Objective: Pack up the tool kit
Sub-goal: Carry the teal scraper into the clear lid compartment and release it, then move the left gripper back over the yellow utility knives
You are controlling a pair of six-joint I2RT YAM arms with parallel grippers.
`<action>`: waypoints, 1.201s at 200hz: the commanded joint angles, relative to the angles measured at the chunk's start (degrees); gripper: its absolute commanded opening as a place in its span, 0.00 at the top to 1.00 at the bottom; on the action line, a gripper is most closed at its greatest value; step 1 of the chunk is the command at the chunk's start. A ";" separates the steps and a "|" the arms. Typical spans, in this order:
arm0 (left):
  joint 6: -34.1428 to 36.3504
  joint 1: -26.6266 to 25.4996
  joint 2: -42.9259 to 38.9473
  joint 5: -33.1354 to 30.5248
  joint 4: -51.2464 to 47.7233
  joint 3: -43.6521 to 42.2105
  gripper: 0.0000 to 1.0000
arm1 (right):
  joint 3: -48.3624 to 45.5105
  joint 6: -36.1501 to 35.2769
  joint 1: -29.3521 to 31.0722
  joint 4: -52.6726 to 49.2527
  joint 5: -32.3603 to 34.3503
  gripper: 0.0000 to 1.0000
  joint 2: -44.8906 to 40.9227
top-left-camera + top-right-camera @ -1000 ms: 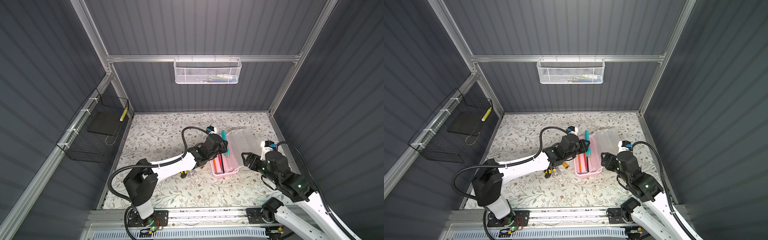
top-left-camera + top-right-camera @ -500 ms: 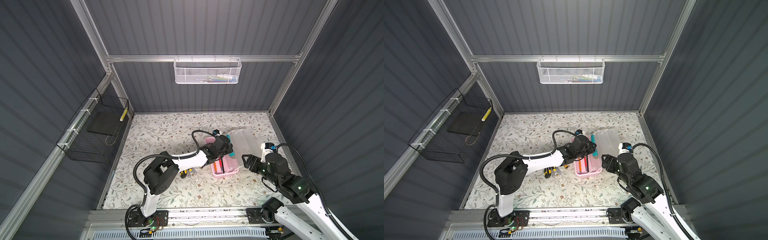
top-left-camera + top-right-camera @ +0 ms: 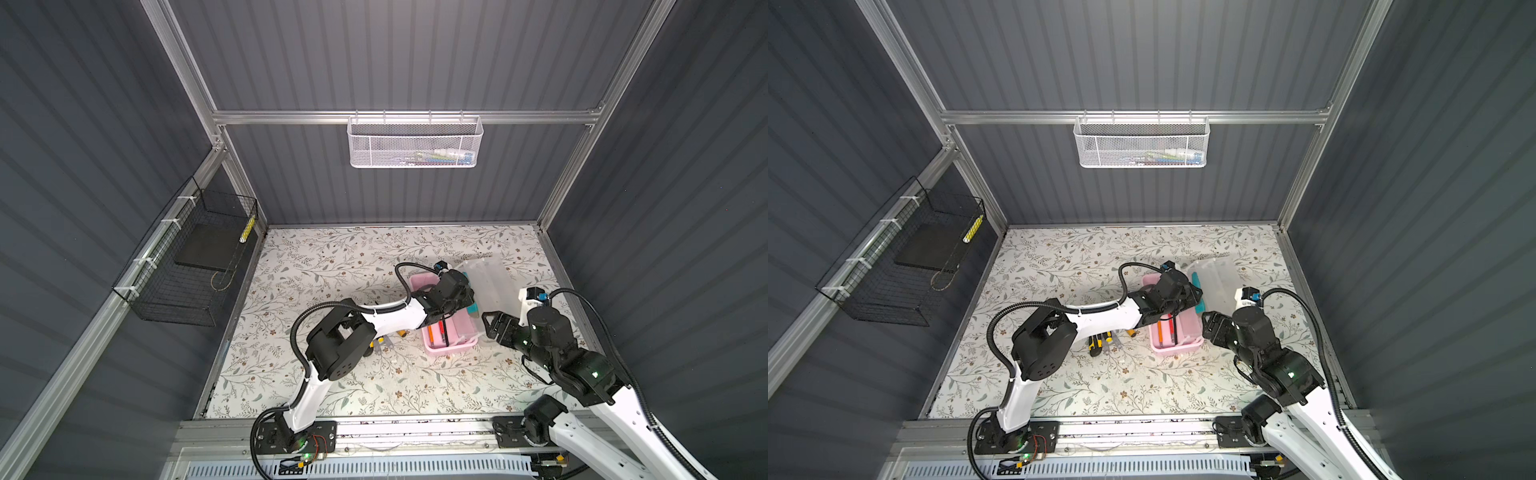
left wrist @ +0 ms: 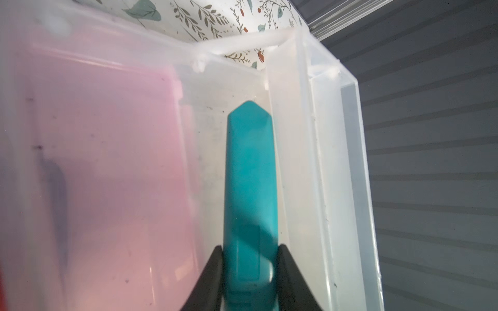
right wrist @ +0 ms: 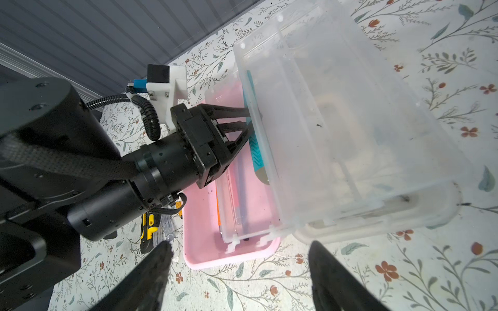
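The floral bench (image 3: 332,266) carries the pink case (image 3: 449,350) right of centre. Its frosted lid (image 5: 336,121) is swung open and lies back on the side away from the left arm.

The left arm reaches across the case. The left fingers (image 4: 207,277) are clamped on the teal utility knife (image 4: 249,167), one on each side of its body near the middle. The knife runs along the hinge-side wall, nose toward the near end; whether it already rests on the case floor I cannot tell.

The right fingers (image 5: 151,274) stand wide apart, holding nothing, just beside the near end of the case.

Slim screwdrivers (image 3: 1160,331) lie lengthwise inside the case. A yellow-and-black utility knife (image 3: 1096,345) waits on the bench near it.

The case looks light and thin-walled and would likely skate on the bench if nudged, so steadying it at the near wall or rim seems wise. The lid probably flexes. The teal knife looks stiff, light and smooth, and it may pivot when gripped far from its middle, so a hold across the flat sides near mid-body is surer.
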 commanded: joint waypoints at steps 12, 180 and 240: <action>-0.66 -0.50 1.34 1.52 0.22 1.78 0.71 | -0.22 -0.91 -0.36 -0.27 -0.23 0.19 0.15; 7.97 1.07 -9.38 -5.71 -0.08 -1.53 0.49 | 3.80 -4.05 -0.42 1.71 -3.51 0.19 4.11; 21.51 2.76 -18.31 -11.19 -6.97 -3.13 0.41 | 5.02 -4.51 -0.40 1.04 -4.67 0.20 5.08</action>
